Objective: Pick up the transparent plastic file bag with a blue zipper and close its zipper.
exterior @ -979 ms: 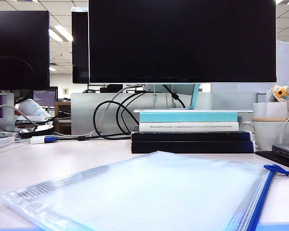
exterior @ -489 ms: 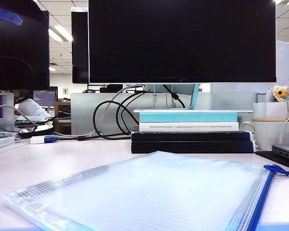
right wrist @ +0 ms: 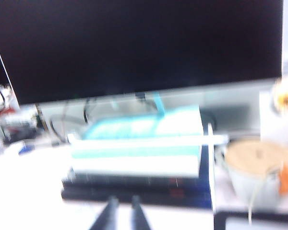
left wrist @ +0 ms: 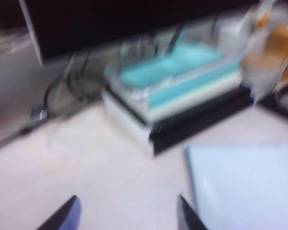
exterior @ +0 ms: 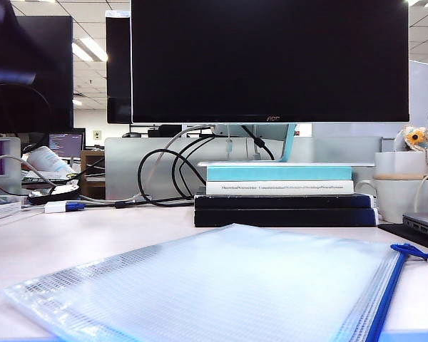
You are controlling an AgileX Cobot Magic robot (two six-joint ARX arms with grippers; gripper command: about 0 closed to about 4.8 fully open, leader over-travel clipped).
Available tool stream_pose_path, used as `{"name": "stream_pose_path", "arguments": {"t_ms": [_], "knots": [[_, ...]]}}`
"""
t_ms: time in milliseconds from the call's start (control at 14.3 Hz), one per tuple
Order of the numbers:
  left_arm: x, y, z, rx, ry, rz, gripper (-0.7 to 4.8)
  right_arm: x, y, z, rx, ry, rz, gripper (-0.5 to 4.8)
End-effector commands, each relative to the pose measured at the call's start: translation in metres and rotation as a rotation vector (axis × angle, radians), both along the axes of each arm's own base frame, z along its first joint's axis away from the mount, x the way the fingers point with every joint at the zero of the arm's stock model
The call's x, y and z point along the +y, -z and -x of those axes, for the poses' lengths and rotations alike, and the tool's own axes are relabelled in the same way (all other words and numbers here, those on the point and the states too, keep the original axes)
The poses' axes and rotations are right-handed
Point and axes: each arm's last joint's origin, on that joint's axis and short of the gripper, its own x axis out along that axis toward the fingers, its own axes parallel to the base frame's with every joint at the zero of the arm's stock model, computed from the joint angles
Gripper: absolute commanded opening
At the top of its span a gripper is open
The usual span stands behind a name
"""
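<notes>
The file bag point(exterior: 221, 292) lies flat on the table in the foreground, translucent white with a fine grid. Its blue zipper point(exterior: 385, 292) runs along the right edge, and the cord pull point(exterior: 414, 251) rests at the far end. In the left wrist view my left gripper point(left wrist: 128, 213) hangs above bare table beside a corner of the bag point(left wrist: 245, 187), open and holding nothing. My right gripper point(right wrist: 123, 213) points toward the stacked books point(right wrist: 139, 148), its fingers nearly together and empty. A dark blur of my left arm point(exterior: 3, 57) shows at the exterior view's top left.
Stacked books point(exterior: 279, 192) stand behind the bag under a large black monitor point(exterior: 271, 60). Cables point(exterior: 164, 171) trail at the back left. A white mug point(exterior: 403, 192) and a dark flat device point(exterior: 424, 224) sit at the right.
A dark blur with a blue smear has entered the exterior view's top left corner and dropped lower. The file bag has not moved.
</notes>
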Motion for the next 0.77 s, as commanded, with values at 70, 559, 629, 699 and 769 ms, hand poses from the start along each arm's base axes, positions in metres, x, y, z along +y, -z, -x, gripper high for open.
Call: {"name": "stream_pose_path", "arguments": {"t_ms": [70, 559, 629, 699, 769], "knots": [[0.009, 0.002, 0.002, -0.024, -0.027, 0.060, 2.72, 0.000, 0.012, 0.000, 0.015, -0.004, -0.002, 0.47], [0.064, 0.018, 0.003, 0.043, -0.091, 0.198, 2.31, -0.002, 0.027, 0.009, -0.020, -0.005, 0.043, 0.09], [0.067, 0.019, 0.004, 0.038, -0.108, 0.199, 2.31, -0.003, 0.029, 0.010, -0.016, 0.008, 0.075, 0.08], [0.068, 0.025, 0.008, 0.009, -0.165, 0.201, 2.31, -0.007, 0.028, 0.012, -0.022, 0.074, 0.073, 0.08], [0.069, 0.031, 0.014, -0.011, -0.199, 0.207, 2.30, -0.010, 0.027, 0.015, -0.038, 0.096, 0.069, 0.08]]}}
